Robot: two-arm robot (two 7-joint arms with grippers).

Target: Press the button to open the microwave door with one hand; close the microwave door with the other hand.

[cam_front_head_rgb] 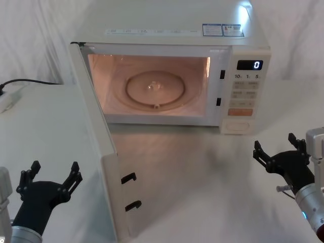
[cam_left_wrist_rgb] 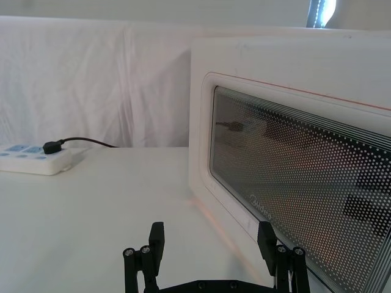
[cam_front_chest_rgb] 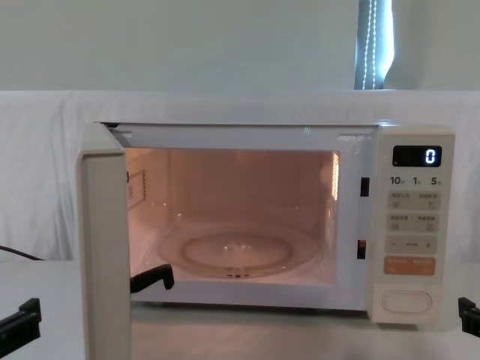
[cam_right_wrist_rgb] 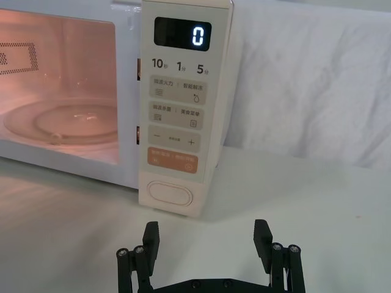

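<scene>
I see the microwave [cam_front_head_rgb: 172, 71] at the back of the white table [cam_front_head_rgb: 202, 172], its door [cam_front_head_rgb: 96, 142] swung wide open toward me on the left hinge, the lit cavity and glass turntable [cam_front_head_rgb: 157, 90] exposed. My left gripper [cam_front_head_rgb: 53, 178] hovers low just left of the door's edge, fingers spread and empty; its wrist view adds the door's dotted window [cam_left_wrist_rgb: 305, 183] and a power strip [cam_left_wrist_rgb: 36, 159]. My right gripper [cam_front_head_rgb: 276, 147] hovers before the keypad, fingers open; its wrist view shows the wide button [cam_right_wrist_rgb: 171, 193] under the orange key [cam_right_wrist_rgb: 172, 162], display [cam_right_wrist_rgb: 182, 34] reading 0.
</scene>
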